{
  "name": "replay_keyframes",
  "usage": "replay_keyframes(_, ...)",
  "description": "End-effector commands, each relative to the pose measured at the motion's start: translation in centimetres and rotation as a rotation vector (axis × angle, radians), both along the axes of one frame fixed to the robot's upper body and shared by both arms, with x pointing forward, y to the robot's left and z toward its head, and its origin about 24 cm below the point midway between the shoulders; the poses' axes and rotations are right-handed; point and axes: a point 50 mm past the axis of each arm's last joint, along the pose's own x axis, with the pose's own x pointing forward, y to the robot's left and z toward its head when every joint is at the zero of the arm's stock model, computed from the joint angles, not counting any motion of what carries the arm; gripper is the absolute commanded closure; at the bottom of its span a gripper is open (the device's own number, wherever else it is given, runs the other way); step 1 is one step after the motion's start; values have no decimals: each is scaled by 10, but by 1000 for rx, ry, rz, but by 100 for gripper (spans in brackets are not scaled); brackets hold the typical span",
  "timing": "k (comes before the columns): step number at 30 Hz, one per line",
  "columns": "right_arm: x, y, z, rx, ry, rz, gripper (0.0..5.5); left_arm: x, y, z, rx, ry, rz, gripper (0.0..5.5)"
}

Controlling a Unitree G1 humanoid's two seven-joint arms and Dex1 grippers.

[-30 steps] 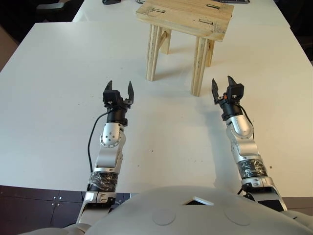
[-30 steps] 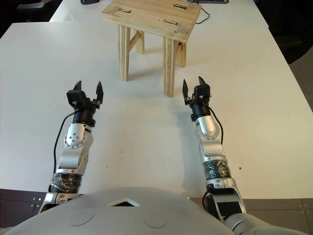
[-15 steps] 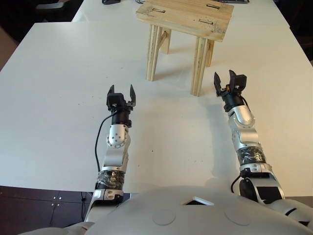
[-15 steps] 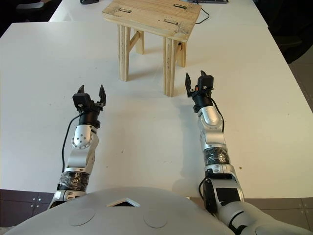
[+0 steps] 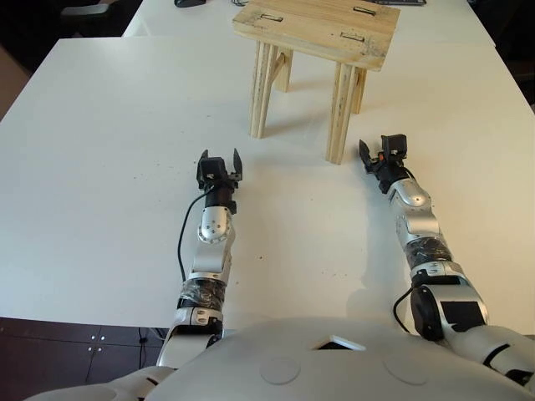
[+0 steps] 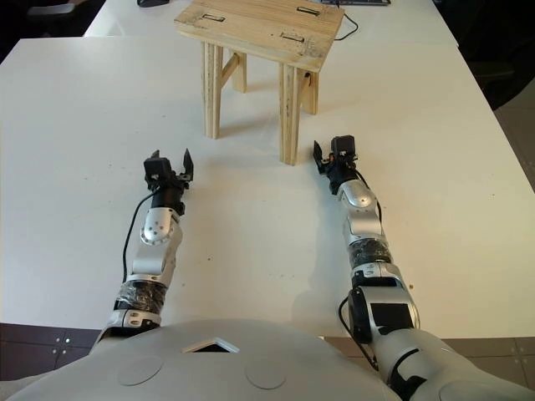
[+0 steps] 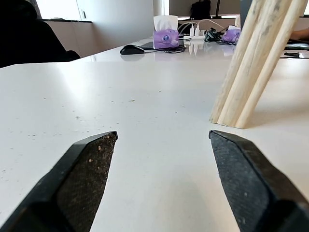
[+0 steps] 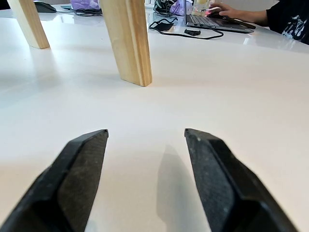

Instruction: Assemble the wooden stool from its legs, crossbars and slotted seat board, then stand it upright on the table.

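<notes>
Your broad white table [image 5: 100,125] meets a second white table [image 5: 167,17] behind it. On that far one you can see a black computer mouse [image 7: 132,49] and a purple tissue box [image 7: 166,37]. Beyond them are a pale wall [image 7: 116,19] and a bright window [image 7: 58,8]. Dark cabinet drawers [image 5: 67,351] sit under your near edge.
</notes>
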Motion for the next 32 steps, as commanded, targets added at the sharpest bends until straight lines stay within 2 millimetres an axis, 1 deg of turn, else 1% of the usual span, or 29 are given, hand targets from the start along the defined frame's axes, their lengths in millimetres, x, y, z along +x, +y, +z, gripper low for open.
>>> replay_keyframes(1, 0, -10, -8, -43, 43, -39, 259, 4, 9, 2, 18, 6, 9, 196)
replay_keyframes(4, 0, -10, -10, -44, 52, -39, 259, 2, 9, -1, 25, 12, 8, 196)
replay_keyframes(9, -1, -14, -12, -44, 61, -51, 259, 5, -4, -1, 25, 6, -77, 196)
replay_keyframes(13, -5, -11, -15, 23, 43, -59, 259, 12, -6, 4, 18, -10, -97, 196)
replay_keyframes(17, -9, -5, -14, 82, -2, -9, 259, 14, -9, 4, 12, -10, -110, 196)
replay_keyframes(21, -11, -4, -12, 78, -28, 6, 259, 14, -9, 3, 24, -1, -119, 196)
replay_keyframes(28, -14, -7, -13, 65, -36, -15, 259, 15, -5, 3, 33, 1, -114, 196)
replay_keyframes(30, -12, -7, -12, 82, -33, -20, 259, 16, -5, 4, 32, -2, -114, 196)
replay_keyframes(32, -8, -2, -9, 62, -50, 7, 259, 17, -4, 4, 36, -2, -113, 196)
